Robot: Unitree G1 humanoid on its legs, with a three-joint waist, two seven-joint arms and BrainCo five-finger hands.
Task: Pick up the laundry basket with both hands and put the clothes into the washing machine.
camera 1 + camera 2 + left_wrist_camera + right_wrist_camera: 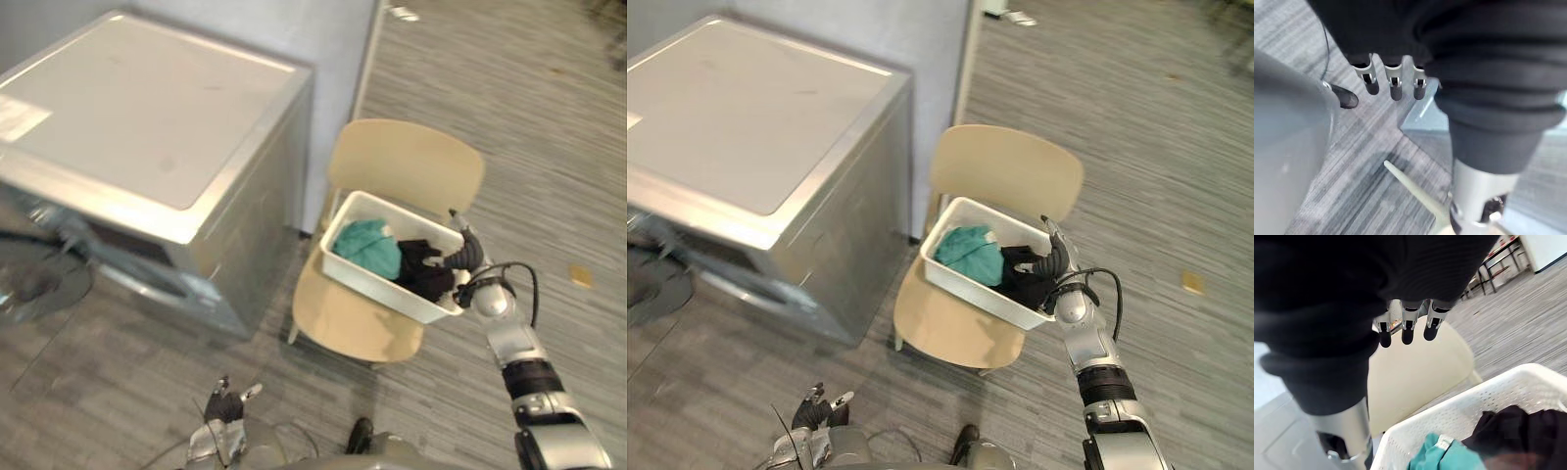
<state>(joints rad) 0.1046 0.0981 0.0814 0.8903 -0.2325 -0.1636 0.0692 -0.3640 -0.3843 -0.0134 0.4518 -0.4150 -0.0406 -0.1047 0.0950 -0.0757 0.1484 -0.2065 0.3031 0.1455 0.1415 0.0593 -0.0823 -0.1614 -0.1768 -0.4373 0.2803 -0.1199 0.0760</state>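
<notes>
1. White plastic basket sat on the seat of a pale wooden chair, set at a slant across it, with one end towards the washing machine and the other towards the robot's right.
2. Inside the basket lay a teal garment at the end nearer the machine and a black garment beside it at the other end, the two touching.
3. At the basket's right end was the right hand, just at the rim next to the black garment. Its fingers were straight and held nothing; whether it touched the rim could not be told.
4. Low down near the robot, well apart from the chair, was the left hand, its fingers straight and spread, with nothing in them.
5. To the left of the chair stood the silver washing machine, close beside it, with its round door swung open at the front.
6. Chair and machine stood on a grey striped floor, and a pale blue-grey wall rose behind them.
</notes>
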